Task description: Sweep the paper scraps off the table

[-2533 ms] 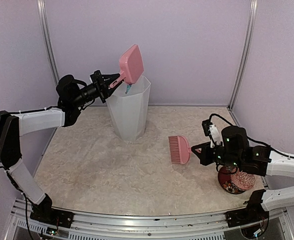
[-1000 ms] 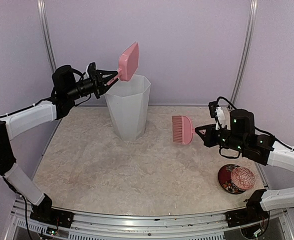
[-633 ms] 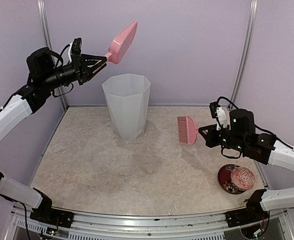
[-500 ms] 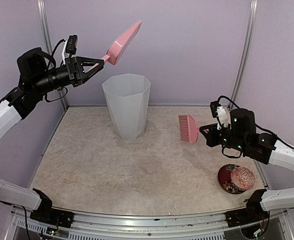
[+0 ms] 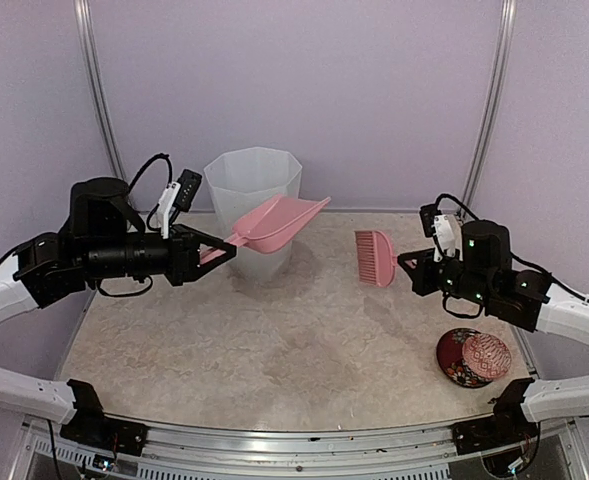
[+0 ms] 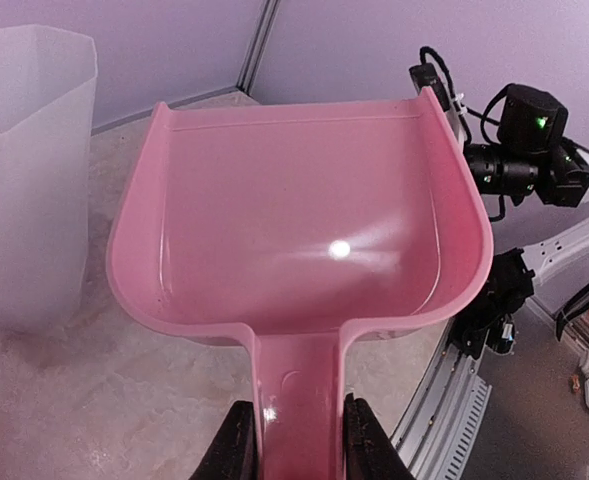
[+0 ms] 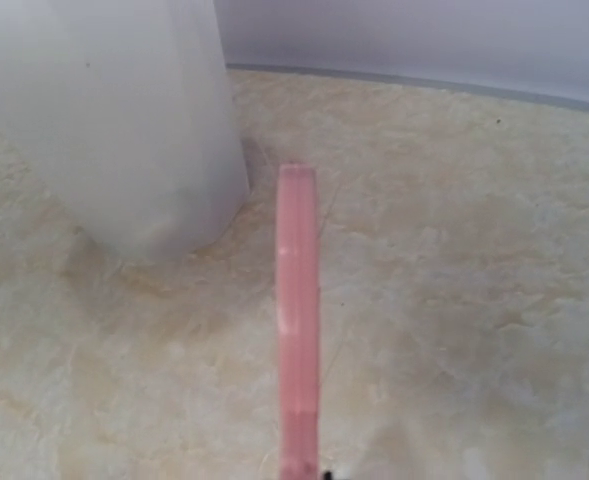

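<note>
Clamped in the left gripper (image 6: 296,440): the handle of a pink dustpan (image 6: 294,220), with one black finger (image 6: 236,445) pressed against each side of the stem. Held straight out ahead of the fingers, clear of the table (image 5: 274,340), hollow side up, open lip farthest from the grip. Inside the pan, only smooth pink plastic and a glint of light. Just past the pan and off to its left in the wrist view, standing upright on the table: a translucent white bin (image 5: 249,185). In the overhead view the pan crosses in front of the bin's lower half; cannot tell whether touching or just apart.

Pinched in the right gripper (image 5: 406,272), jaws fully closed: the handle of a pink hand brush (image 5: 376,258). Carried ahead of the fingertips and off the table, bristles on the side away from the grip, turned toward the bin and the other arm. Edge-on in the right wrist view, a narrow pink bar running straight ahead, with the bin farther ahead and to the left, well apart from it. Well apart, too, from the dustpan's lip, with speckled beige table between.

Behind the right gripper, nearer its arm's base, resting on the table: a round red patterned dish (image 5: 456,362) with a pink patterned ball (image 5: 486,352) in it.

Cannot tell where the paper scraps are from any of these views.
</note>
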`<move>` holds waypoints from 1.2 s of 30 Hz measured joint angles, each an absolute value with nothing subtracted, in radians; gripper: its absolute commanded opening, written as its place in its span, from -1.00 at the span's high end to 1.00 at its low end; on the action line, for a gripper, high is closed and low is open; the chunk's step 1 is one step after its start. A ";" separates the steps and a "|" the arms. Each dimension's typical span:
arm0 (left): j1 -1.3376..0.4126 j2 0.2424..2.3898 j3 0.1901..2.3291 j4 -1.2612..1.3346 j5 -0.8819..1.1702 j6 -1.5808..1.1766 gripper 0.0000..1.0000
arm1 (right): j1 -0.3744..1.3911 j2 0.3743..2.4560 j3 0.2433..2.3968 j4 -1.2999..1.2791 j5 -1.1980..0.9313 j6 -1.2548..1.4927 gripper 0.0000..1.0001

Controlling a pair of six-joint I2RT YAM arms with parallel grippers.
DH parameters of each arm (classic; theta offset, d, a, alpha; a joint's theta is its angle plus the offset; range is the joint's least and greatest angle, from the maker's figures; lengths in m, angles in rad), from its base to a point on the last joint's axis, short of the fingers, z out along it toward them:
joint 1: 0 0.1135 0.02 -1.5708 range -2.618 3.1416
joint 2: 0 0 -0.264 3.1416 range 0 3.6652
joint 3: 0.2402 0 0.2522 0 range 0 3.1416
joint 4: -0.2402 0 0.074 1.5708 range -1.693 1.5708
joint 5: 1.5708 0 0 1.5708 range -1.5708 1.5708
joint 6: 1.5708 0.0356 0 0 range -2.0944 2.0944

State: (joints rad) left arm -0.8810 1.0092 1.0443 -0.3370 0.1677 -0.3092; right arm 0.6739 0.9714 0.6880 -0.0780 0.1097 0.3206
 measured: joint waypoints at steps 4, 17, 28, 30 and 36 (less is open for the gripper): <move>-0.992 1.059 1.018 -0.356 0.015 -0.310 1.00 | 0.671 0.974 0.687 -0.077 0.096 0.334 1.00; -1.137 1.423 0.987 -0.345 -0.191 -0.310 1.00 | 0.671 0.927 0.682 -0.072 0.084 0.391 1.00; -1.148 1.609 1.045 -0.347 -0.361 -0.369 1.00 | 0.666 0.952 0.623 -0.015 -0.008 0.437 1.00; -1.152 1.636 1.055 -0.346 -0.385 -0.389 1.00 | 0.666 0.965 0.615 0.016 -0.034 0.460 1.00; -1.153 1.724 1.073 -0.338 -0.448 -0.461 0.90 | 0.665 1.019 0.593 0.092 -0.098 0.527 1.00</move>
